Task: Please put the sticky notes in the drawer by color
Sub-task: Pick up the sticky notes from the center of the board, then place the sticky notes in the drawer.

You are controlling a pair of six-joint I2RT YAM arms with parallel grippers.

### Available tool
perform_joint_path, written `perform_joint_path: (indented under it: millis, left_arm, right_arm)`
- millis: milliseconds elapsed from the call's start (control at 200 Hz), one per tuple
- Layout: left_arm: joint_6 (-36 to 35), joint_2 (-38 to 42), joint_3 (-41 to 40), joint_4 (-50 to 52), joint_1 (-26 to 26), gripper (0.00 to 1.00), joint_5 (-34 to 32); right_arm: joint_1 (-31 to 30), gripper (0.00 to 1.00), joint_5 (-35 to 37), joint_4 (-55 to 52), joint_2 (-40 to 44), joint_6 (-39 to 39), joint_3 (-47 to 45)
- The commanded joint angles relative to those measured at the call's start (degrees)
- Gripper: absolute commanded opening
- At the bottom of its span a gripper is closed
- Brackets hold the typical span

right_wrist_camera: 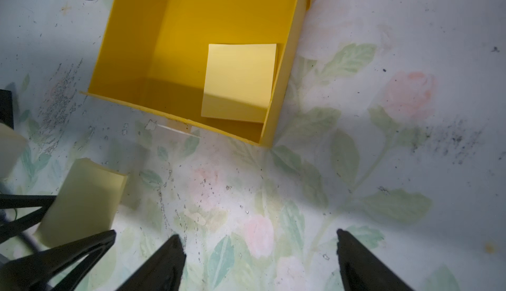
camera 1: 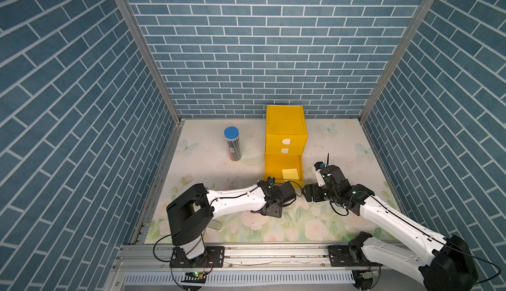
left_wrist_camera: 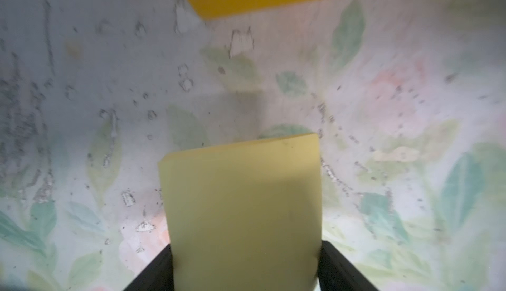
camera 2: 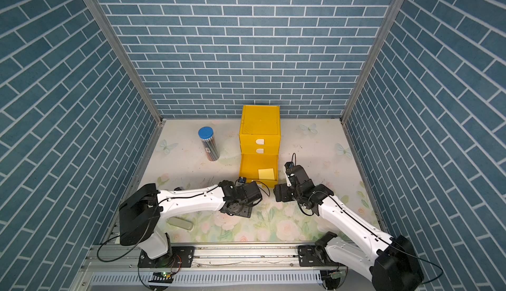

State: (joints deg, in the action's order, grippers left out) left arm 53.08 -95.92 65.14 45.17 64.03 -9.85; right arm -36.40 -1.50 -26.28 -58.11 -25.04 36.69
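The yellow drawer cabinet stands at the back of the table with its bottom drawer pulled out. One yellow sticky note lies flat in the drawer's front right corner. My left gripper is just in front of the drawer, shut on a second yellow sticky note that bows between its fingers above the table. My right gripper is next to it on the right, open and holding nothing. No other sticky notes show.
A clear cylinder with a blue lid stands left of the cabinet. A pale flat oblong object lies by the left arm's base. Both wrists sit close together before the drawer's front wall.
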Motion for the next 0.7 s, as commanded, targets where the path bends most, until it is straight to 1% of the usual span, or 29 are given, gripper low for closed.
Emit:
perform_joint_path:
  millis: [0,105,210,370,450,520,565,695]
  left_arm:
    - [-2.39,2.86,3.27,3.32,-1.50,0.81,-3.35]
    - [-4.59,1.84,8.20,5.95,-2.10,0.81,-5.88]
    - [-8.01,-0.74,14.14,7.60,-4.17,0.81,-7.43]
    - [-13.58,-4.31,20.34,4.99,-8.68,0.81,-5.96]
    - [-15.86,-7.54,24.48,4.48,-9.57,0.81,-6.12]
    - [-17.45,-11.50,28.20,5.93,-10.22,0.81,-6.61]
    - [-18.08,-13.24,29.47,6.01,-10.49,0.81,-6.70]
    - [-19.28,-15.89,29.57,3.19,-12.34,0.81,-5.01]
  right_arm:
    - [0.27,0.89,2.29,-1.50,1.19,0.43,-0.27]
    - [0.28,0.89,1.95,-0.65,1.25,0.00,-1.51]
    - [0.28,0.88,1.52,0.00,1.86,-0.76,-2.73]
    - [0.28,0.88,1.76,-0.58,4.93,-1.89,-3.52]
    - [0.28,0.88,1.93,-0.92,6.54,-2.22,-3.55]
    - [0.28,0.88,1.83,-1.05,7.18,-2.43,-3.42]
    - [0.28,0.88,1.58,-1.23,7.48,-2.44,-3.28]
    - [0.26,0.88,1.41,-1.41,8.36,-2.56,-3.46]
